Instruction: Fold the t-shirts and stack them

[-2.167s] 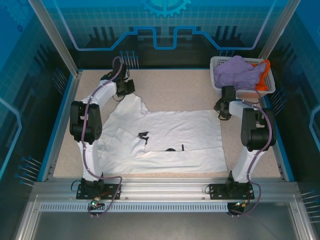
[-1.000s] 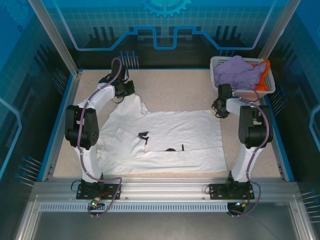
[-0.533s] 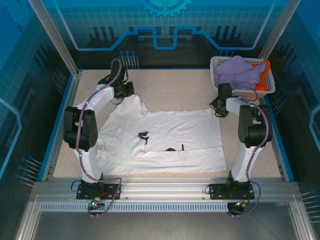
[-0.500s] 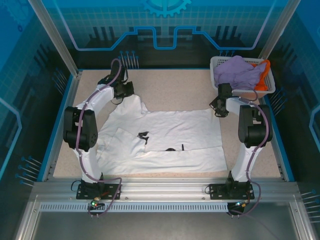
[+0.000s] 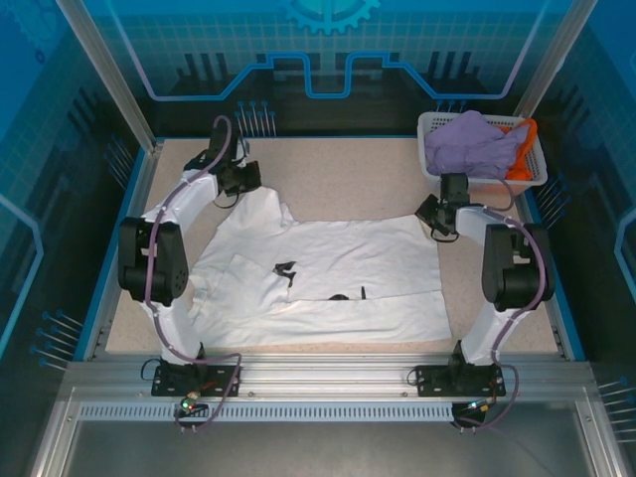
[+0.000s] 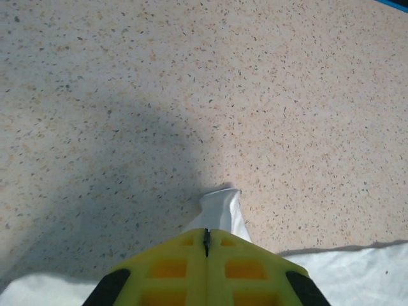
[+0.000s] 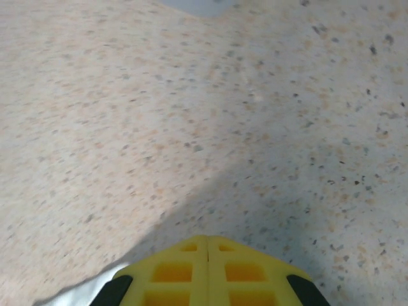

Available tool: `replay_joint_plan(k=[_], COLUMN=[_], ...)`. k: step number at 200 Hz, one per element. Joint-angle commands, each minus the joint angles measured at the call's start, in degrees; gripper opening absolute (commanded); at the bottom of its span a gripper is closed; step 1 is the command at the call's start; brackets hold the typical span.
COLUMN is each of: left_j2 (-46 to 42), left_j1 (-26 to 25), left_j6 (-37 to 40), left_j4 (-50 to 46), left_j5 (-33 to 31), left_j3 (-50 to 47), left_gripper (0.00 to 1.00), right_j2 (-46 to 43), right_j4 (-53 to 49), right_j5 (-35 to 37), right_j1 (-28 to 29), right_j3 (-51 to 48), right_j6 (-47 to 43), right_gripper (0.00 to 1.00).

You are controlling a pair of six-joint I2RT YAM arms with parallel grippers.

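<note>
Left gripper [image 6: 206,233] — yellow jaws pressed together, a small tip of white shirt [image 6: 220,209] pinched and poking out past them. More white cloth along the bottom edge, both sides. Speckled beige table [image 6: 191,76] beyond — shadow across it.

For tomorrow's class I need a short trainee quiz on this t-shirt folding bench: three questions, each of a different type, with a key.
1. True or false: the lavender t-shirt lies heaped in the basket.
2. On the left gripper, the shut jaws pinch: A) white t-shirt cloth; B) the basket rim; C) nothing.
3. Fill in: the white t-shirt lies spread on the ____.

Key: 1 true; 2 A; 3 table.
</note>
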Motion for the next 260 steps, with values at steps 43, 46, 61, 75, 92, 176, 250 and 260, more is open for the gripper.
replay_joint_plan(k=[43, 46, 61, 75, 92, 176, 250, 260], left_j2=[-22.8, -24.1, -30.1, -35.4, -41.8, -60.2, -66.7, -66.9], left_j1=[0.3, 0.3, 0.3, 0.3, 0.3, 1.0, 1.2, 1.3], left_j6=[-0.7, -1.4, -6.2, -8.8, -11.9, -22.6, -34.3, -35.4], left_j4=[-2.0, -2.0, -2.8, -4.8, -7.7, -17.6, -25.6, -25.9], left_j5=[2.7, 3.0, 3.6, 3.7, -1.0, -13.9, -23.1, -23.4], left_j3=[-20.1, -21.4, -27.0, -31.2, -36.0, -46.4, -50.4, -50.6], left_gripper=[0.00, 0.00, 0.00, 0.00, 0.00, 0.00, 0.04, 0.09], right_j2=[-15.2, -15.7, -17.2, -19.4, -23.1, -35.8, -35.6, -35.3], right_j4=[-4.5, -5.3, -9.5, -10.3, -9.9, -12.1, -10.7, -11.1], right_j5=[-5.6, -5.7, -6.3, -6.7, -6.3, -4.1, -1.8, -1.7], right_j1=[-1.2, -1.4, -2.8, -3.5, -3.7, -5.0, -7.5, -8.1], right_j3=[-6.9, -7.1, -7.2, -8.7, -12.5, -23.4, -25.4, -25.2], right_j6=[-7.6, -7.6, -7.7, -7.3, -5.4, -5.2, -4.8, -4.4], right_gripper=[0.00, 0.00, 0.02, 0.02, 0.02, 0.02, 0.05, 0.09])
